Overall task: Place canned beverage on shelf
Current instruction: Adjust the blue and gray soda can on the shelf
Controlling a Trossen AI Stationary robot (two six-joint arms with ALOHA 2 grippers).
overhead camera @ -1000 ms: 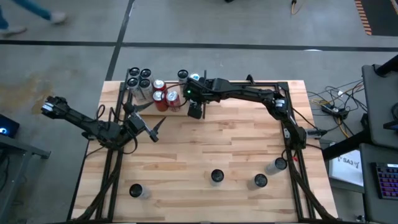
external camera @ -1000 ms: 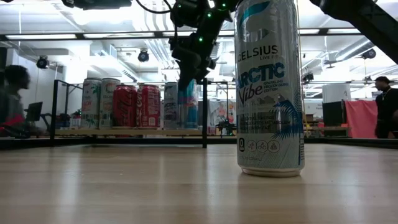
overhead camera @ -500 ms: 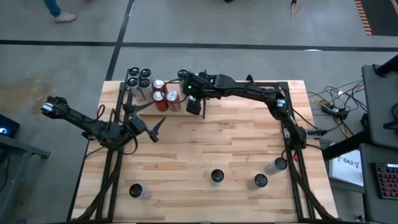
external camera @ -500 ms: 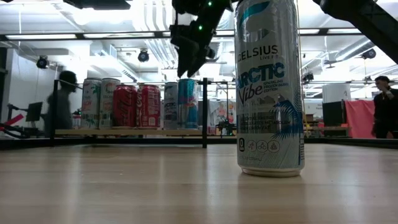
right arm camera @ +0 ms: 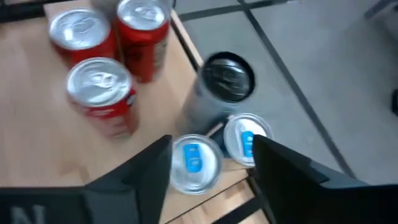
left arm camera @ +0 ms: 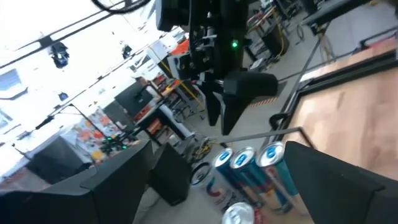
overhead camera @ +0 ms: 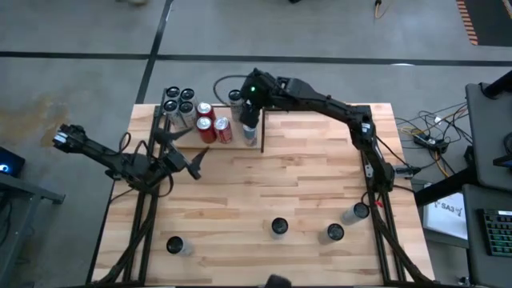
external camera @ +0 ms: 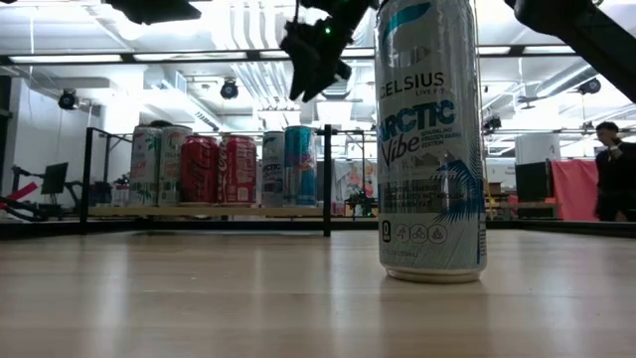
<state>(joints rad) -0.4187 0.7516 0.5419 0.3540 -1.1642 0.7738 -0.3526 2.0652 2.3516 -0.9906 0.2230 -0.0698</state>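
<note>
The shelf (overhead camera: 210,138), a pale plywood panel with thin black rods, stands at the table's far left and holds several cans: dark-topped ones (overhead camera: 179,102), red ones (overhead camera: 213,120), and a teal can (external camera: 300,164). My right gripper (overhead camera: 250,130) hangs open and empty above the shelf's right end; its wrist view (right arm camera: 211,143) looks down on two blue-tabbed cans (right arm camera: 193,163), a black-topped can (right arm camera: 227,78) and red cans (right arm camera: 99,87). My left gripper (overhead camera: 194,164) is open and empty at the table's left, near the shelf. A Celsius can (external camera: 429,139) stands on the table near the front.
Several loose cans stand near the table's front edge (overhead camera: 174,245) (overhead camera: 278,227) (overhead camera: 334,233) (overhead camera: 356,213). The black metal frame (overhead camera: 376,160) runs along the table's sides. The middle of the table is bare wood (overhead camera: 280,176). A person (external camera: 616,169) stands in the room behind.
My right gripper has gone up and toward the far edge, away from the teal can on the shelf, which stays standing where it was. My left gripper has turned a little.
</note>
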